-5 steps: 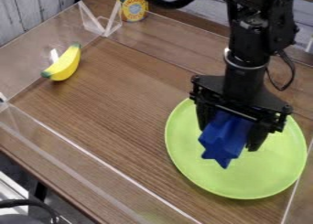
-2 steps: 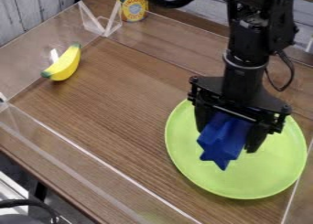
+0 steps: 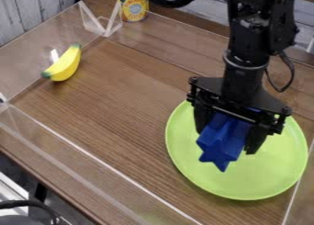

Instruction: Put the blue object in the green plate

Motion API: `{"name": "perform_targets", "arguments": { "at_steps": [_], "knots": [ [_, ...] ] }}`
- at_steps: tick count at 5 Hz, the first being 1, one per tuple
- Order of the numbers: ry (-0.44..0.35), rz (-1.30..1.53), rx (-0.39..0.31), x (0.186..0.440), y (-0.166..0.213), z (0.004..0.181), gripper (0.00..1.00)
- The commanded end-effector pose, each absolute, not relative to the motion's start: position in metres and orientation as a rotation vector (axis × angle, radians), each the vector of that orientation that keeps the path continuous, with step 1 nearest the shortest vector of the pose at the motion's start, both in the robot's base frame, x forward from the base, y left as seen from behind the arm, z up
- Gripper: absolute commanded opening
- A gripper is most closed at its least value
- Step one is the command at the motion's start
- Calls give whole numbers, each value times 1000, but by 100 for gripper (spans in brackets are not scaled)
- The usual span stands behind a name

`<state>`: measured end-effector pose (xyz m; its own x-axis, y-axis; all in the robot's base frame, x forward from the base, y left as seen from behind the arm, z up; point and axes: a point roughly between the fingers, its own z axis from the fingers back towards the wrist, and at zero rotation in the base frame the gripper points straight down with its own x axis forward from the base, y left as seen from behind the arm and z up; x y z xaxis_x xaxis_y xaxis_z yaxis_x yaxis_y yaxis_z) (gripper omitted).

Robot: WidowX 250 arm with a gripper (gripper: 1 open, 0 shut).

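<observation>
Camera view, taken from in front of and above the wooden desk [image 3: 123, 100]. A single black robot arm [image 3: 258, 40] reaches down from the upper right, ending in a gripper [image 3: 236, 121] positioned directly over the green plate [image 3: 282, 164]. The jaws are closed on the blue object [image 3: 222, 143], a rigid star-shaped block held between them. The lower tip of the blue object reaches toward the plate's surface; whether it touches the plate or hangs just above it cannot be told from this angle, and the gripper's black finger is just beside it. The green plate sits at the right front of the desk, near the edge, and the blue object lies wholly within its outline as seen here.

Well apart from the plate, at the left side of the desk, a yellow banana [image 3: 62, 63] rests on the wood, its long axis running diagonally. At the far edge of the desk, a small yellow container [image 3: 132, 7] stands upright, with a clear triangular stand [image 3: 101, 19] just beside it to the left. A transparent wall [image 3: 50, 141] borders the desk along its left and front sides.
</observation>
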<state>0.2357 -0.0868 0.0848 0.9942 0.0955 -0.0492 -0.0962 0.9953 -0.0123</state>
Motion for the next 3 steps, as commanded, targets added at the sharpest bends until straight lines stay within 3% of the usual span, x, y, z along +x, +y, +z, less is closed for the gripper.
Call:
{"name": "perform_targets", "arguments": {
  "at_steps": [1, 3],
  "knots": [
    [-15, 110, -41, 245, -86, 104, 100],
    [-5, 117, -41, 244, -87, 106, 100]
  ]
}}
